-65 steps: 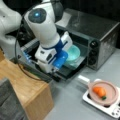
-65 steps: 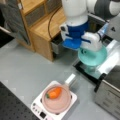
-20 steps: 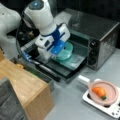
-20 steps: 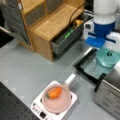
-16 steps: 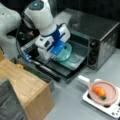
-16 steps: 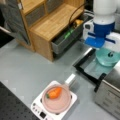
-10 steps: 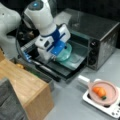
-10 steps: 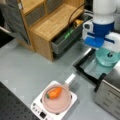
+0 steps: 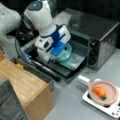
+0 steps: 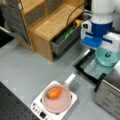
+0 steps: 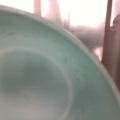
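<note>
Filling most of the wrist view, a pale teal plate point(image 11: 50, 75) shows a smooth glazed surface with a shallow round well and a lighter rim. In both front views the plate point(image 9: 65, 53) sits over the open door point(image 9: 72, 63) of a toaster oven point(image 9: 100, 37), right at the oven's mouth, tilted a little under the arm. The hand point(image 9: 56, 53) is at the plate's near edge, under the blue and white wrist; in a front view the hand point(image 10: 105, 53) is just above the plate point(image 10: 107, 58). Its fingers are apart, not clamped on the rim.

The oven's inside is dark and hard to read. On the grey desk point(image 10: 30, 70), toward a front view's bottom, a pink pan point(image 10: 56, 98) holding a toy carrot point(image 10: 54, 93) rests on a small white stove point(image 10: 40, 111). A wooden cabinet point(image 10: 50, 22) stands near the oven, with an open drawer point(image 10: 65, 40) whose contents are too blurred to name.
</note>
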Available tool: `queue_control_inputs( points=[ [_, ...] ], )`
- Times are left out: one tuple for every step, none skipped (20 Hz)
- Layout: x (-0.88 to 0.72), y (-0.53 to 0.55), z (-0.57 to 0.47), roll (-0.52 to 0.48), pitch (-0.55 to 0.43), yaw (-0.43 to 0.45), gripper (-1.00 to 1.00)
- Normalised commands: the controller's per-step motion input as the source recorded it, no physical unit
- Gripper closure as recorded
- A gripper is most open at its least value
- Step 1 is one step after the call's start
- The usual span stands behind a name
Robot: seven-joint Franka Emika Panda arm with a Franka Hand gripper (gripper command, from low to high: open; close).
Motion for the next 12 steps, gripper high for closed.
queue_control_inputs(
  points=[
    [0.33,-0.16,0.4,-0.093,0.223,0.033,-1.0],
    [0.32,-0.14,0.39,-0.09,0.23,0.04,-1.0],
    [0.31,-0.11,0.36,-0.085,0.237,0.045,-1.0],
    [0.34,-0.13,0.36,-0.125,0.266,0.057,-1.0],
    [0.41,-0.15,0.36,-0.161,0.27,0.061,-1.0],
    [0.51,-0.19,0.35,-0.178,0.268,0.064,-1.0],
    [0.56,-0.2,0.34,-0.177,0.266,0.061,-1.0],
    [0.58,-0.2,0.32,-0.169,0.267,0.059,-1.0],
    [0.64,-0.21,0.3,-0.17,0.275,0.054,-1.0],
    [0.68,-0.19,0.27,-0.174,0.286,0.05,-1.0],
    [0.82,-0.22,0.28,-0.181,0.3,0.044,-1.0],
    [0.95,-0.23,0.27,-0.199,0.305,0.038,-1.0]
  ],
)
